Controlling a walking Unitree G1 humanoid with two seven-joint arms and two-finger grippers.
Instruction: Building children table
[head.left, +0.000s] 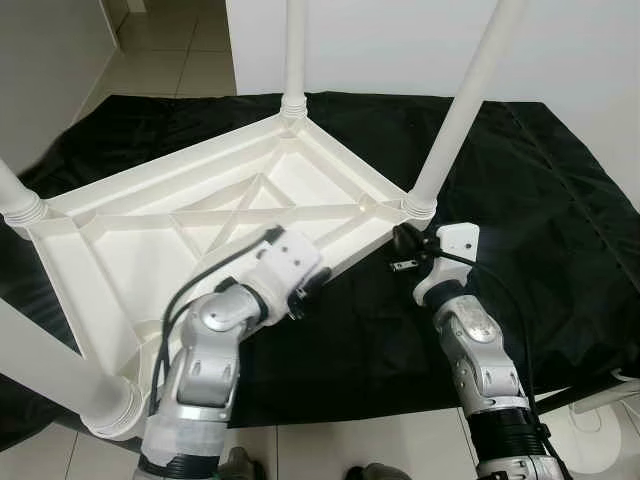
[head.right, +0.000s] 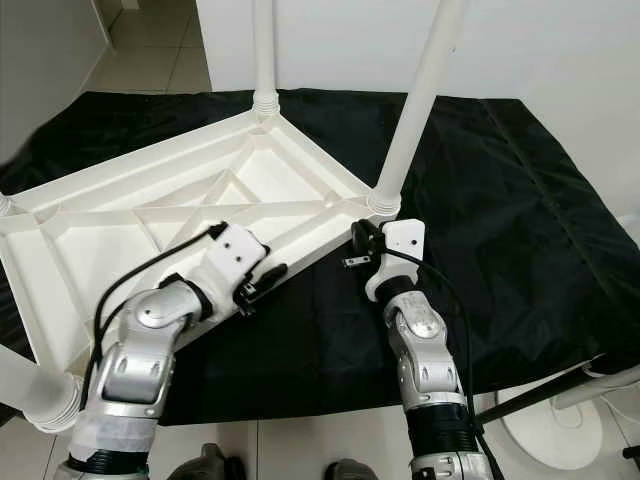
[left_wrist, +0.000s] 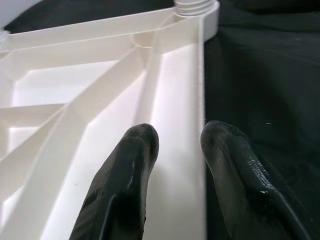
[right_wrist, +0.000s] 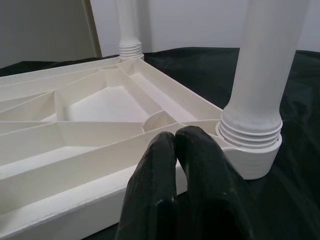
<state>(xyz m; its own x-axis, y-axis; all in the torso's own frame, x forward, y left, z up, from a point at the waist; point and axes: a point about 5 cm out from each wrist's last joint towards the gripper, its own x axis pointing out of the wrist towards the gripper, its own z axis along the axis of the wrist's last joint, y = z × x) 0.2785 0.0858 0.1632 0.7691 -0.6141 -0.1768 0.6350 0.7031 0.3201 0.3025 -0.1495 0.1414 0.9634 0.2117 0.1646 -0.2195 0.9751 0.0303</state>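
Observation:
A white plastic children's table (head.left: 120, 260) lies upside down on a black sheet, its ribbed underside facing up. Legs stand screwed into its corners: one far (head.left: 293, 50), one right (head.left: 465, 100), one left (head.left: 15, 195), one near me (head.left: 60, 375). My left gripper (head.left: 305, 290) is open at the near right rim (left_wrist: 202, 75), one finger (left_wrist: 130, 165) inside the rim wall and the other outside. My right gripper (head.left: 405, 242) is shut and holds nothing, its fingertips (right_wrist: 195, 137) just in front of the corner socket (right_wrist: 250, 145) of the right leg.
The black sheet (head.left: 560, 220) covers the work table under the children's table and spreads far to the right. Beyond it are a white wall (head.left: 380, 40) and a tiled passage (head.left: 170, 50) at the far left. A white round base (head.right: 560, 440) stands on the tiles at lower right.

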